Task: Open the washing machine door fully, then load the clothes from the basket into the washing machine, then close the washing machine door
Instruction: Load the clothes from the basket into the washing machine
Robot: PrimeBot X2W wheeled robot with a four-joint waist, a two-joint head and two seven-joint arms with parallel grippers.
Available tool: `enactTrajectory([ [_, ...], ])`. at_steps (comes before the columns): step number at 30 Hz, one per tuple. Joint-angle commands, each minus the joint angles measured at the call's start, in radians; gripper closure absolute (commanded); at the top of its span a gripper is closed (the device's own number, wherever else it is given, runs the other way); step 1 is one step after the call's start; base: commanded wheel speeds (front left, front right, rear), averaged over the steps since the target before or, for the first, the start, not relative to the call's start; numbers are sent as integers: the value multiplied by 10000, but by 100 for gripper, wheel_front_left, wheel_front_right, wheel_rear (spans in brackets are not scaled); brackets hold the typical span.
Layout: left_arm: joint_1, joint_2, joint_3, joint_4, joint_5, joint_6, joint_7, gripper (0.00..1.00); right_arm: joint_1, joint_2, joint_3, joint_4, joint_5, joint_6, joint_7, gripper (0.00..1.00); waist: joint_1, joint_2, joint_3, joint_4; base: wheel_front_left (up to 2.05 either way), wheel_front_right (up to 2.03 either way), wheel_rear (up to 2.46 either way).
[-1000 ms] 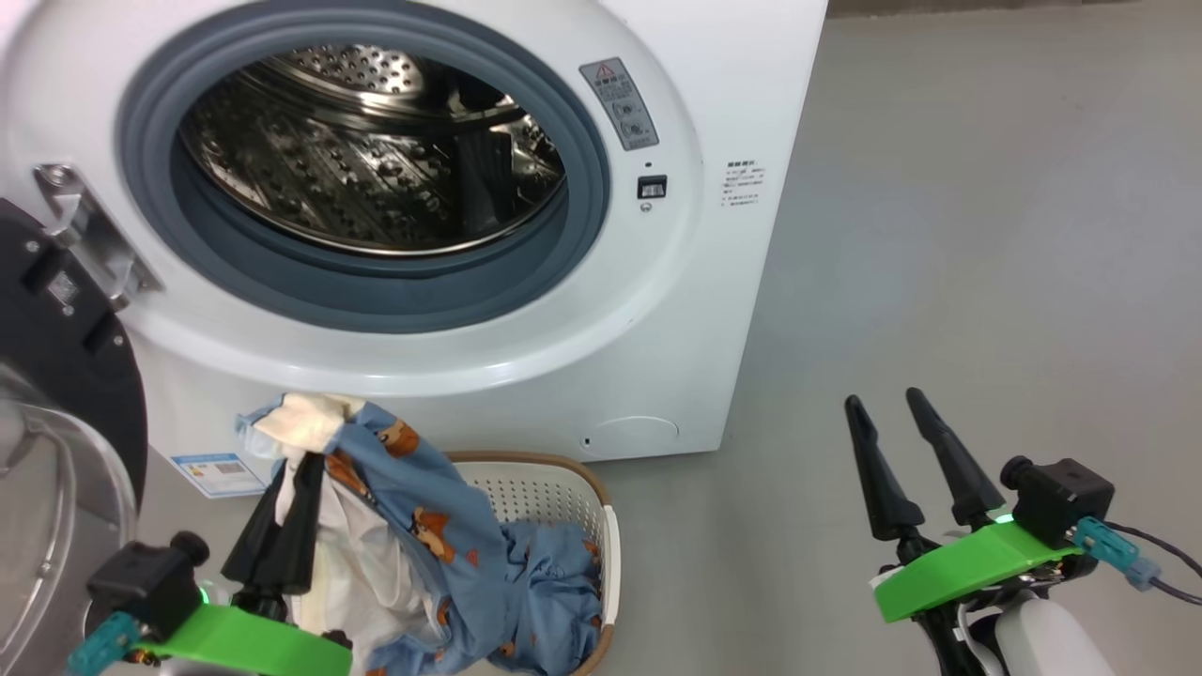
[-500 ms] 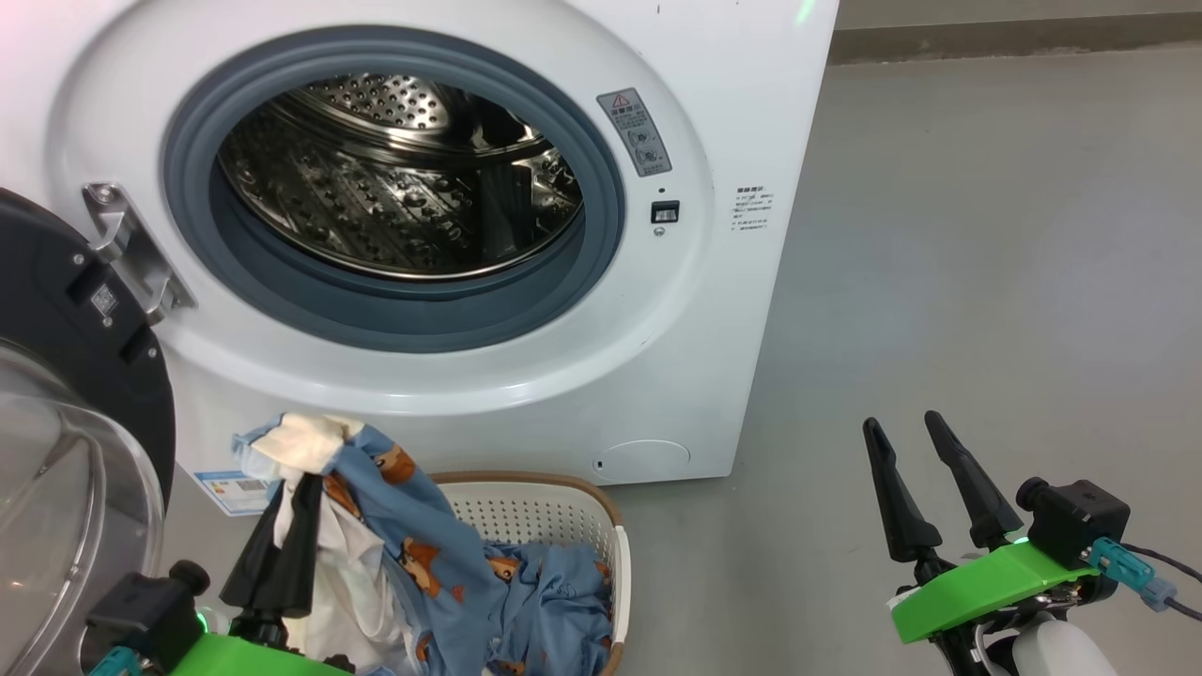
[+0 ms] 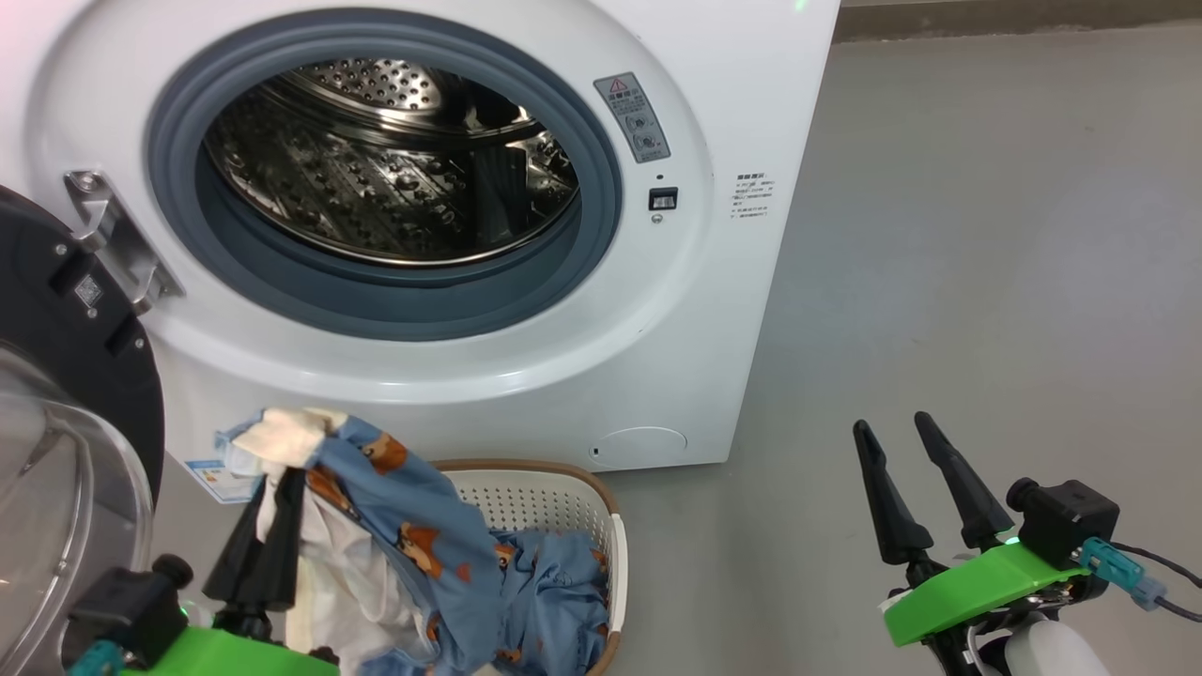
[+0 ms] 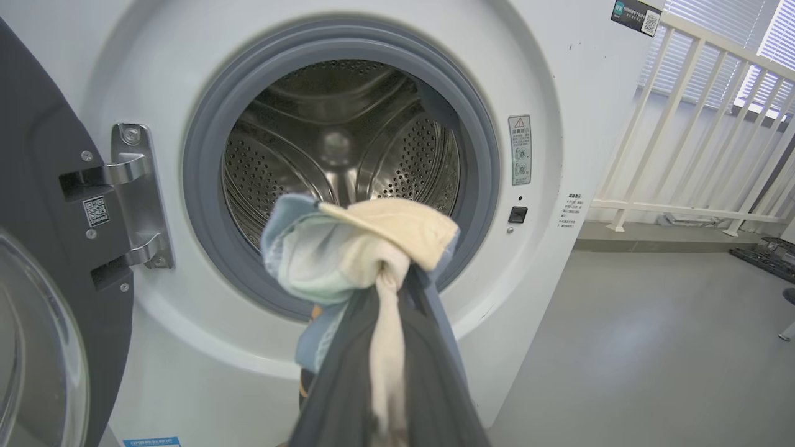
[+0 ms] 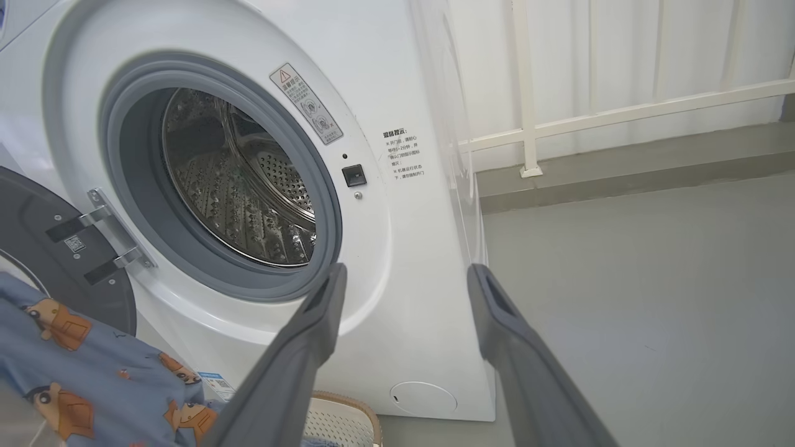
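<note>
"One piece of the clothes [image 3: 423, 526] hangs raised, blue with orange-brown figures. What has it?"
"The left gripper [image 3: 286, 483], fingers pinched together on the cream lining [image 4: 391, 230], just below the mouth of the drum [image 3: 376, 188]."
"And the rest of the fabric?"
"It trails down into the basket [image 3: 531, 498], which sits on the floor [image 3: 986, 282] just in front of the washing machine [image 3: 676, 310]."
"The washing machine door [image 3: 66, 329]?"
"Swung wide to the left, glass bowl [image 3: 56, 507] showing."
"And the right gripper [image 3: 890, 424]?"
"Well above the floor, right of the machine, fingers spread apart"
</note>
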Motion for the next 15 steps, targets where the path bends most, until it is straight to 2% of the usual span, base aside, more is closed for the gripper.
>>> enactTrajectory([
  [1,-534,309,465,-177,41,-22,-49,100,-180,2,314,-247,-32,16,-48,0,0,-1,36,-30,0,0,0],
  [15,-2938,573,562,3,-233,-428,277,100,-652,261,411,-478,-242,16,-48,0,0,-1,995,-407,0,0,0],
])
